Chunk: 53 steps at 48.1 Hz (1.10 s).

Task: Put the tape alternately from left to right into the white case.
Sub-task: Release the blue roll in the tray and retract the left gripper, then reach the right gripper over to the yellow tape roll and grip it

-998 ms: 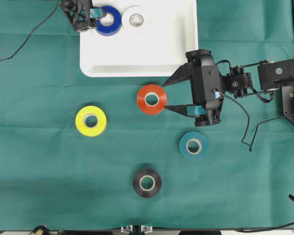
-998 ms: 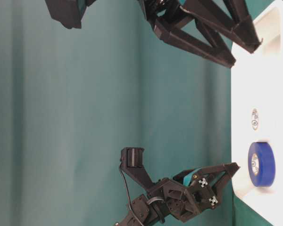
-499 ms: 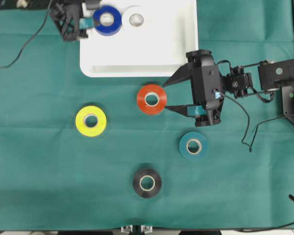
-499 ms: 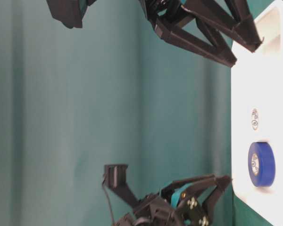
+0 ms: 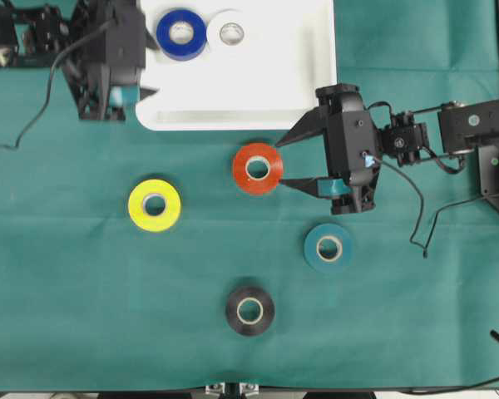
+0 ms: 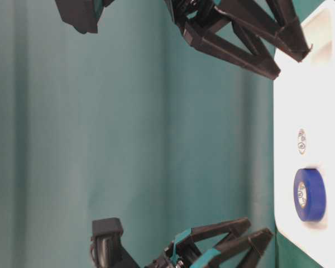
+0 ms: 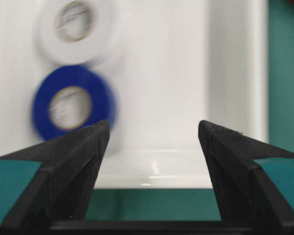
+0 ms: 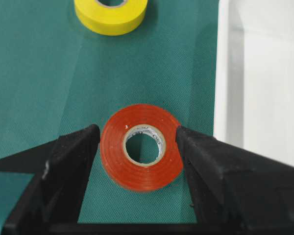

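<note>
The left claw [image 5: 146, 68] has withdrawn from the blurred blue roll [image 7: 72, 103].

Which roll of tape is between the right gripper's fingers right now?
The red roll. It lies flat on the green cloth between the right gripper's open fingers; the yellow, teal and black rolls lie clear of them.

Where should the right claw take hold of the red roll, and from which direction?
Grip the red roll across its outer rim, coming straight down from above. It lies flat on the cloth with its core facing up, clear of the white case. The right claw is open and already straddles it, one finger on either side in the wrist view, so lowering and closing should pinch the rim.
</note>
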Available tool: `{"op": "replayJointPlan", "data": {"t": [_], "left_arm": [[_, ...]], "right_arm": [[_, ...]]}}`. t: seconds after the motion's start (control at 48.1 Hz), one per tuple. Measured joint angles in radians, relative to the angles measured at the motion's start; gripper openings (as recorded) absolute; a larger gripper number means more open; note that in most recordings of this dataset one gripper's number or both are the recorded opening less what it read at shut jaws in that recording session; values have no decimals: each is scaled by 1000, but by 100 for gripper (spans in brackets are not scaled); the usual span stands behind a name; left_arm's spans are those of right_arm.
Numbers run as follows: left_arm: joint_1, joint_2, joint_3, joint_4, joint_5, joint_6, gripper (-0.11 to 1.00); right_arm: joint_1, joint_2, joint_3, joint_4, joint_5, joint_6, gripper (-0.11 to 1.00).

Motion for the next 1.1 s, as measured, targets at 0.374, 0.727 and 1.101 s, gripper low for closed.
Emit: {"op": "replayJointPlan", "data": {"t": [0.374,0.727,1.101], "left_arm": [[-115,-5,43,-2,0,-64,94],[-167,-34,66,-2,0,-170,94],[-170,-40,71,-3,2,-186,94]], "right_arm": [[0,0,0,0,0,0,71],[-2,0,6,0,0,0,71],[-2,0,9,2,2,2,71]]}}
